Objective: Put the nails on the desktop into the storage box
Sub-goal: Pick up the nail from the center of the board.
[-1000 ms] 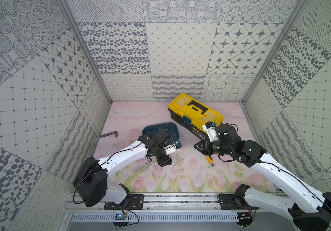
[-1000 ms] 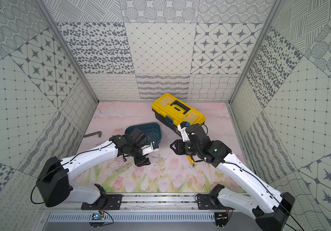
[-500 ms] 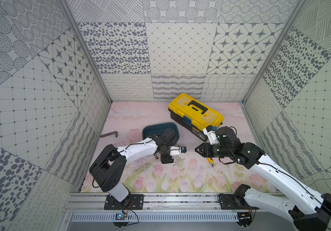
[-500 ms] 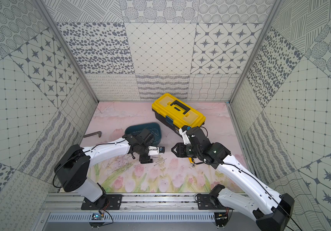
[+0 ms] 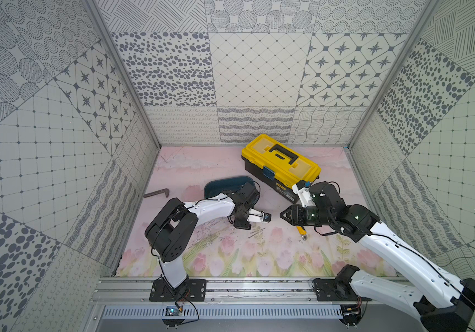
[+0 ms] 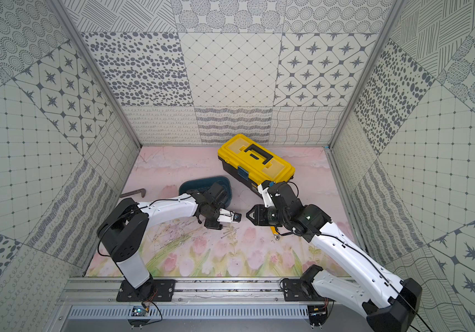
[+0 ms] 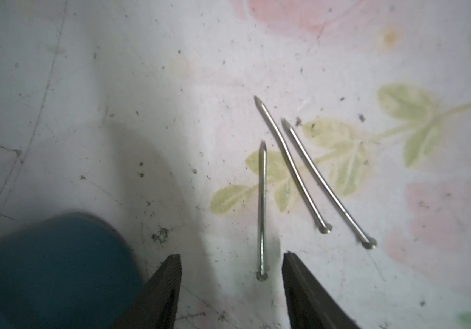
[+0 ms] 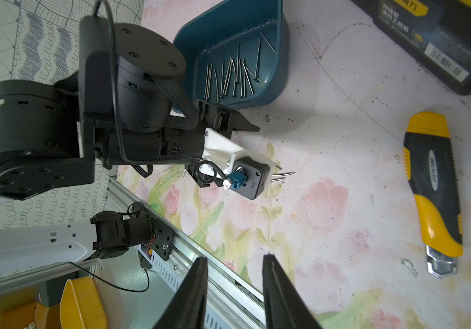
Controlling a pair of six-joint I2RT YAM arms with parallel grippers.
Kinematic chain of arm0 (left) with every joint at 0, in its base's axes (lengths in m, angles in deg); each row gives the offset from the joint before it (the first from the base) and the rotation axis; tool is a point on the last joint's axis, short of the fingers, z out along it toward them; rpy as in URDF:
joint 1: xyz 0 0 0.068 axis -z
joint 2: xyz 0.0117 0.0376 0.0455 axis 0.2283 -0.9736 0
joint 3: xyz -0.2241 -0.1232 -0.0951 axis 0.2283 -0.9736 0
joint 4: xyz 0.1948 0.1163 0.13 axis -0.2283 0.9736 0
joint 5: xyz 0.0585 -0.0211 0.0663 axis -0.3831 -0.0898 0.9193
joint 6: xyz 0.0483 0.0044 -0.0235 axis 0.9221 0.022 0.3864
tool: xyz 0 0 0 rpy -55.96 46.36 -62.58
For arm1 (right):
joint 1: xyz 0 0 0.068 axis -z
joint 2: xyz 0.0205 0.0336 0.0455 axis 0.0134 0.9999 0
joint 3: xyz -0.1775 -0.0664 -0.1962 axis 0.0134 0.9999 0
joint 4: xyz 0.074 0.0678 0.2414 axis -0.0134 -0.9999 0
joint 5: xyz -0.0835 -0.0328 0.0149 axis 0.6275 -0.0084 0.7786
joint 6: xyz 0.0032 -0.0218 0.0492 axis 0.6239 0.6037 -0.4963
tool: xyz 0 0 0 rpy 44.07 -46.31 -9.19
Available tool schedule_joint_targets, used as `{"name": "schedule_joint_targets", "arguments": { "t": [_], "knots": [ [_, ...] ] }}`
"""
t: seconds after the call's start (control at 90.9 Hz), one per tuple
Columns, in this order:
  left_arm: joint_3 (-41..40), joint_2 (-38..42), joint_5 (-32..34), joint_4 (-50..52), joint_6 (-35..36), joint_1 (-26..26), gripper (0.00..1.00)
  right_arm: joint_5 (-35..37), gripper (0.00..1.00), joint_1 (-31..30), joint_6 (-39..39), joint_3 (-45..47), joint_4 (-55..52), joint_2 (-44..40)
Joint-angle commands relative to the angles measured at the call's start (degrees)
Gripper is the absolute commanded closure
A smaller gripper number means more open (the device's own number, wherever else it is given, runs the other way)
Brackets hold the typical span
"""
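Three grey nails (image 7: pixel 291 165) lie loose on the pink tulip desktop (image 7: pixel 114 85); both top views show them as a small cluster (image 5: pixel 256 231) (image 6: pixel 229 231). My left gripper (image 7: pixel 231 256) hangs low over them, open, with the head end of one nail (image 7: pixel 262 210) lying between its jaws, untouched. The teal storage box (image 5: pixel 230 182) (image 6: pixel 201 181) sits just behind that gripper and holds several nails (image 8: pixel 234 77). My right gripper (image 5: pixel 282 214) (image 8: pixel 234 257) hovers to the right of the cluster, open and empty, pointing toward the left gripper.
A yellow-lidded black toolbox (image 5: pixel 280 163) stands behind the right arm. A yellow-and-black utility knife (image 8: pixel 431 185) lies on the desktop under the right wrist. A dark L-shaped bar (image 5: pixel 157 193) lies near the left wall. The front rail (image 5: pixel 244 287) borders the desktop.
My left arm has swung its gripper from beside the storage box rightward and down over the loose nails. The right gripper has barely moved.
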Motion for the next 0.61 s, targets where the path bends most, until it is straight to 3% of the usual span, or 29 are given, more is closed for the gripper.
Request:
{"name": "schedule_joint_targets", "arguments": {
  "t": [0.0,0.253,0.374,0.594],
  "knots": [
    [0.88,-1.87,-0.31,0.43,6.37,0.09,0.4,-0.17,0.62,0.32,-0.14,0.45,1.35,0.37],
    [0.31,-3.54,-0.91,2.29,8.58,0.19,0.4,-0.06,0.62,0.58,0.26,0.73,1.28,0.55],
    [0.29,-4.06,-1.77,4.04,9.51,0.25,0.53,0.25,0.62,0.74,0.13,0.49,1.3,0.21],
    [-2.2,-3.35,0.12,5.76,9.19,2.18,0.58,1.31,0.62,1.08,0.16,1.45,1.33,-1.65]
  ]
}}
